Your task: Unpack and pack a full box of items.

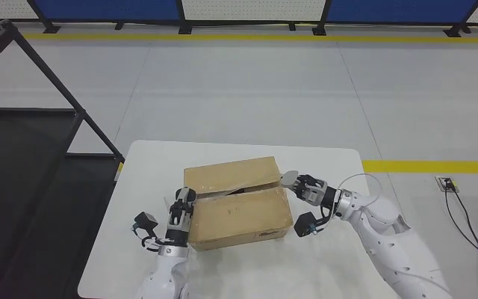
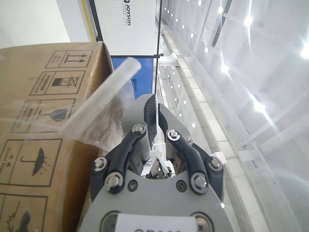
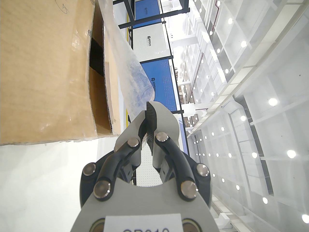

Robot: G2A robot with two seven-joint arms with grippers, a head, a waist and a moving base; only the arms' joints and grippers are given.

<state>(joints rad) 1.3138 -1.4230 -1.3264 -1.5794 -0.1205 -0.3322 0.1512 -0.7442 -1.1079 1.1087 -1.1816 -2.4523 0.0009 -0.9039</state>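
A brown cardboard box lies on the white table, its top flaps parted by a thin dark slit. My right gripper is at the box's right end. In the right wrist view it is shut on a strip of clear tape that runs back along the box edge. My left gripper stands against the box's left end, fingers up. In the left wrist view it is slightly open with nothing between the pads. A loose curl of clear tape hangs off the box beside it.
A black metal rack stands off the table's left side. Bare table surface lies in front of the box and to its right. A yellow line marks the floor beyond the table.
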